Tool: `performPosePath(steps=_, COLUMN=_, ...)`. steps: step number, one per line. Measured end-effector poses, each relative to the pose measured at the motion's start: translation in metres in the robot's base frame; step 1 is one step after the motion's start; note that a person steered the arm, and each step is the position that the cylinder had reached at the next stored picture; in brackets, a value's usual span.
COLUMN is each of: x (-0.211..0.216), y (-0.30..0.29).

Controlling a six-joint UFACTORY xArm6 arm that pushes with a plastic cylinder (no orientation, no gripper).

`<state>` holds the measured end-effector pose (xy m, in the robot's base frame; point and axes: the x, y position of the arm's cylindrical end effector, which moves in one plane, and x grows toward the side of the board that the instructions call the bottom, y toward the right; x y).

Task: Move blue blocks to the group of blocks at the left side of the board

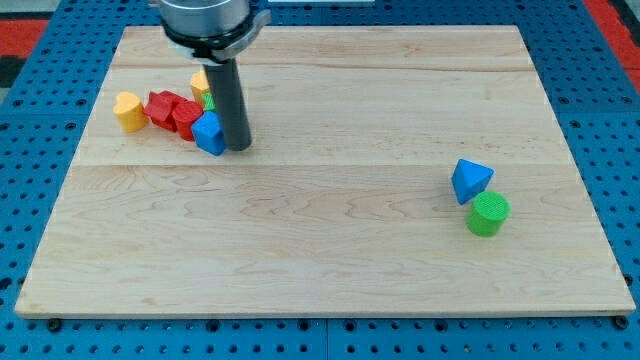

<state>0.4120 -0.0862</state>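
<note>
1. Tip (240,148) of my rod touches the right side of a blue block (209,133) at the left group on the counter (320,260).
2. That group holds a yellow heart (128,110), red blocks (174,111), and partly hidden green (208,101) and orange (200,81) pieces.
3. A blue triangular block (469,180) sits far right, touching a green cylinder (488,214).
4. The end effector is a bare rod; it grasps nothing.

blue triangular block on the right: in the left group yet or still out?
Out. The blue triangular block sits at the view's right touching the green cylinder, far from my tip, which is at the left group.
</note>
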Motion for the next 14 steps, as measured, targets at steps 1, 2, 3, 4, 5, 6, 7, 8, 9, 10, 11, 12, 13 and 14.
performPosePath(steps=1, x=-0.022, y=0.054)
performPosePath(steps=2, x=-0.033, y=0.112)
performPosePath(steps=3, x=-0.033, y=0.169)
performPosePath(steps=4, x=-0.025, y=0.229)
performPosePath(steps=5, x=-0.007, y=0.291)
performPosePath(steps=6, x=0.019, y=0.346)
performPosePath(steps=7, x=0.083, y=0.346)
performPosePath(steps=8, x=0.095, y=0.296)
performPosePath(steps=9, x=0.084, y=0.243)
performPosePath(steps=10, x=0.065, y=0.22)
performPosePath(steps=11, x=0.042, y=0.23)
performPosePath(steps=12, x=0.029, y=0.25)
performPosePath(steps=13, x=0.018, y=0.272)
performPosePath(steps=14, x=0.009, y=0.276)
